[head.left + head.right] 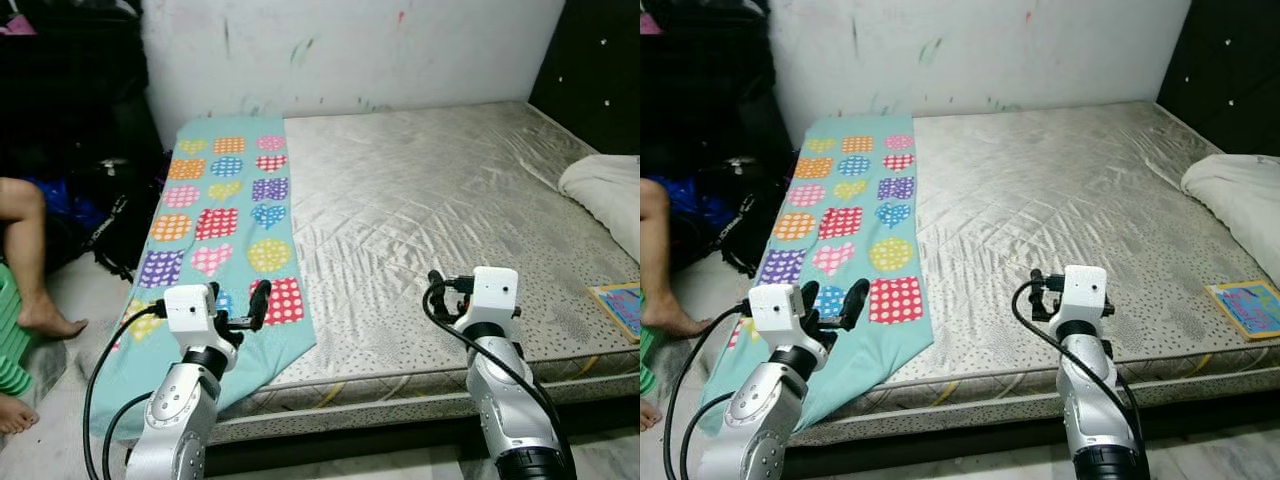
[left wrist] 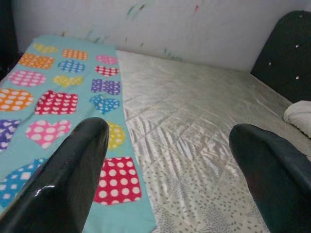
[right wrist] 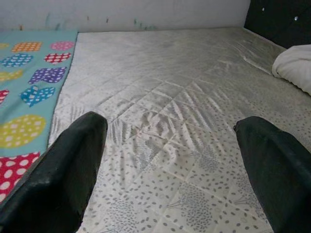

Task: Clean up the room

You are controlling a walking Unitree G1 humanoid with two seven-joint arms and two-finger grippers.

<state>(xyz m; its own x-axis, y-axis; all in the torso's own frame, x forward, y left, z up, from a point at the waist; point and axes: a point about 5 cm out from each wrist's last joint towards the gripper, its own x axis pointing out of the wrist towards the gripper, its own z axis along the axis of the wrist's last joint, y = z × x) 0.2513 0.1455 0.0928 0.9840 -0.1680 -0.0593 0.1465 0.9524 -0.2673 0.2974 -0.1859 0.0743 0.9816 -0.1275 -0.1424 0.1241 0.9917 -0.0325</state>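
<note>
Teal patterned blanket (image 1: 225,220) lies flat along the bed's (image 1: 430,200) left side, near corner hanging off; left gripper (image 2: 167,160) above its near end, right gripper (image 3: 170,165) over bare mattress, both fingers spread, empty

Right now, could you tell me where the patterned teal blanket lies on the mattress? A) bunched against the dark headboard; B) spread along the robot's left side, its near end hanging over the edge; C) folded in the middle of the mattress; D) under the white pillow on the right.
B: the teal blanket runs along the left side of the mattress, from the wall to the near edge, where it drapes over by the left gripper.
</note>
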